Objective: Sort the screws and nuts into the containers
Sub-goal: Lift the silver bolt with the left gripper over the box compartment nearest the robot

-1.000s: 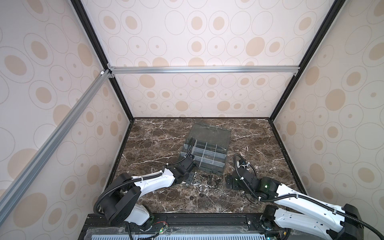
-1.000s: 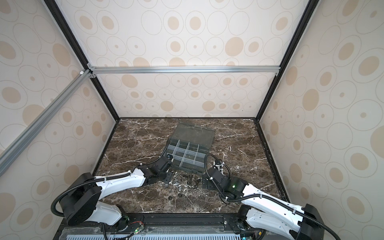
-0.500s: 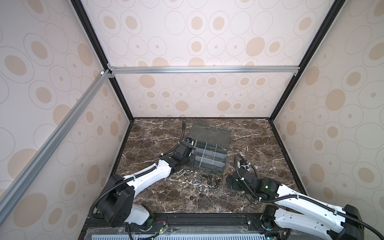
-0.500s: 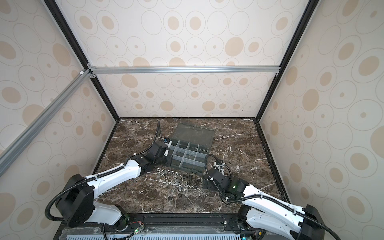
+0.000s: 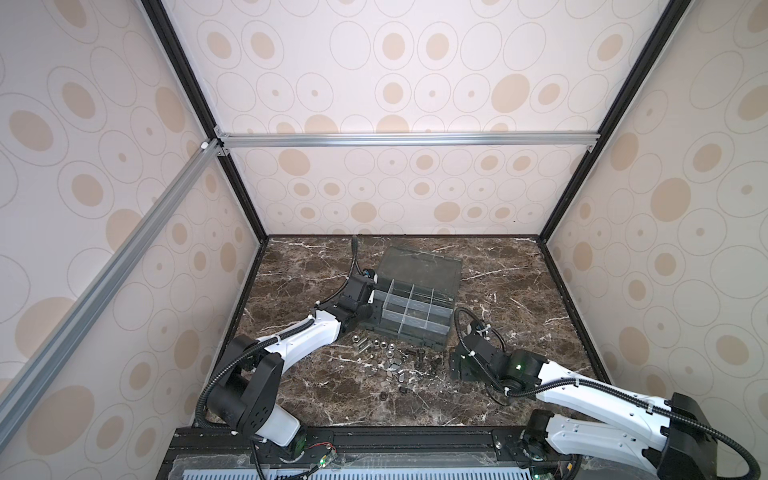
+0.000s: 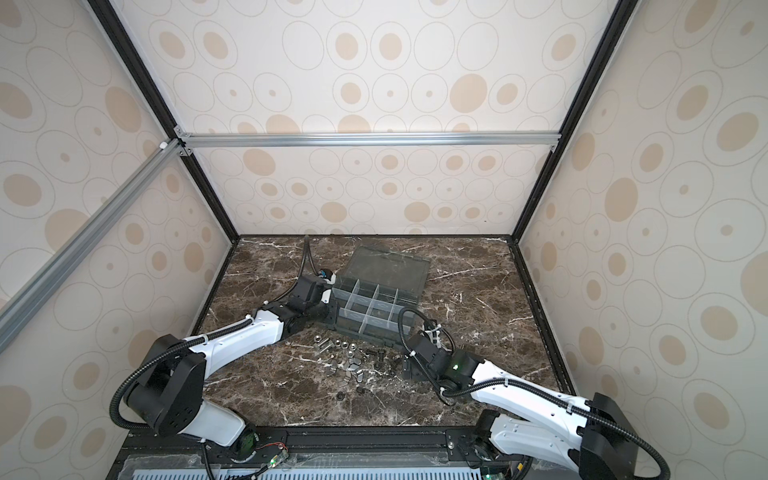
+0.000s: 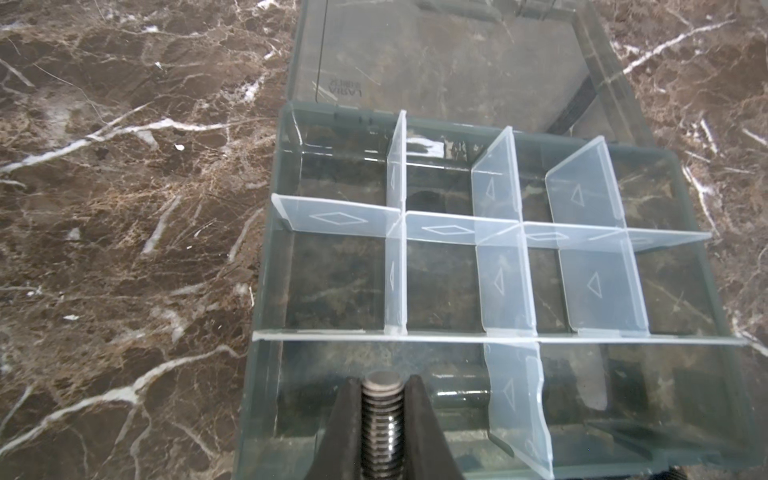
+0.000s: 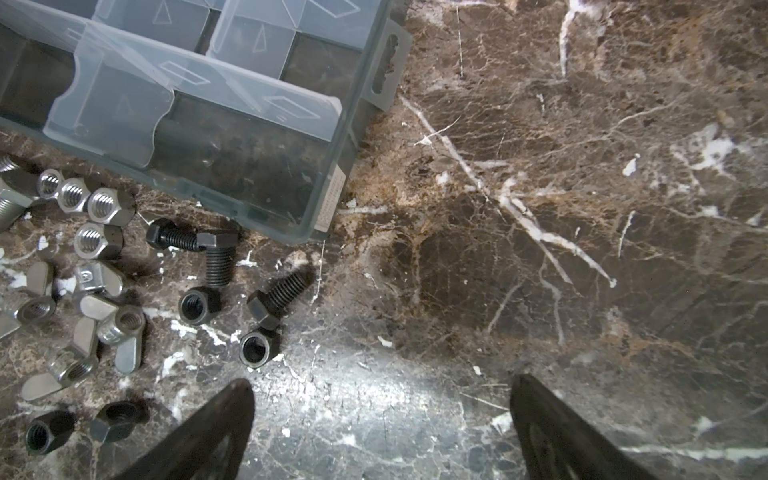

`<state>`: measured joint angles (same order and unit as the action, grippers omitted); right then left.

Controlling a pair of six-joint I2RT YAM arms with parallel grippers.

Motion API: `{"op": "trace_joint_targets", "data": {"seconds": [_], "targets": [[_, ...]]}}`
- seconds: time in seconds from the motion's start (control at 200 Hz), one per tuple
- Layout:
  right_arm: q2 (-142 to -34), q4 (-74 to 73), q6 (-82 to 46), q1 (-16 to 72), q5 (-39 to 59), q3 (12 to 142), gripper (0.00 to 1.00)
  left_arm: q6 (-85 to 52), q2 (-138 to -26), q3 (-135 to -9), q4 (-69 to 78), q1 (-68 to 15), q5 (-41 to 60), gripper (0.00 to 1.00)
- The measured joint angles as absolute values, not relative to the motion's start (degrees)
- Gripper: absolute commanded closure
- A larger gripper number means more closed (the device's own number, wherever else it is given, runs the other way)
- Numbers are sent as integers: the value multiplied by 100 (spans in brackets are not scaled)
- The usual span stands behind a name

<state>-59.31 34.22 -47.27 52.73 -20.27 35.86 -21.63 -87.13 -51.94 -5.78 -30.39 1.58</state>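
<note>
My left gripper (image 7: pixel 382 384) is shut on a silver threaded screw (image 7: pixel 382 419), shaft end pointing out, above the left end cell of the organizer box's nearest row. The containers (image 7: pixel 505 266) are see-through cells parted by pale dividers, and those in view look bare. In both top views the left gripper (image 5: pixel 371 305) hangs at the box's left end. Loose screws and nuts (image 5: pixel 390 361) lie on the marble in front of the box. My right gripper (image 8: pixel 382 386) stands open just above bare marble, to the right of black screws (image 8: pixel 218 257), black nuts (image 8: pixel 254 348) and silver nuts (image 8: pixel 110 205).
The box's lid (image 5: pixel 424 266) lies open flat behind the cells. A front corner of the box (image 8: pixel 332 183) stands close to the right gripper (image 6: pixel 409 368). Silver wing nuts (image 8: pixel 120 328) lie among the pile. Patterned walls close in the marble floor on three sides.
My left arm has swung from the pile on the marble back to the box's left end, shut the whole time. The right arm has moved a little to the left.
</note>
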Motion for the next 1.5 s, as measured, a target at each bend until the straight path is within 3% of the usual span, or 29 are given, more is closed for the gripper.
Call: {"op": "trace_joint_targets", "data": {"seconds": [0.39, 0.765, 1.025, 1.5], "targets": [[-6427, 3387, -4532, 5277, -1894, 3837, 0, -2274, -8971, -5183, -388, -2858, 281, 89], [-6427, 3380, -4543, 5282, -1907, 3837, 0, -2379, -9002, -5085, -189, -2832, 364, 72], [-6429, 3345, -4580, 5282, -1911, 3837, 0, -2453, -8958, -4974, -56, -2829, 377, 69], [-6696, 3319, -4591, 5282, -2156, 3837, 0, -2589, -7623, -4174, 36, -2827, 357, 61]]}}
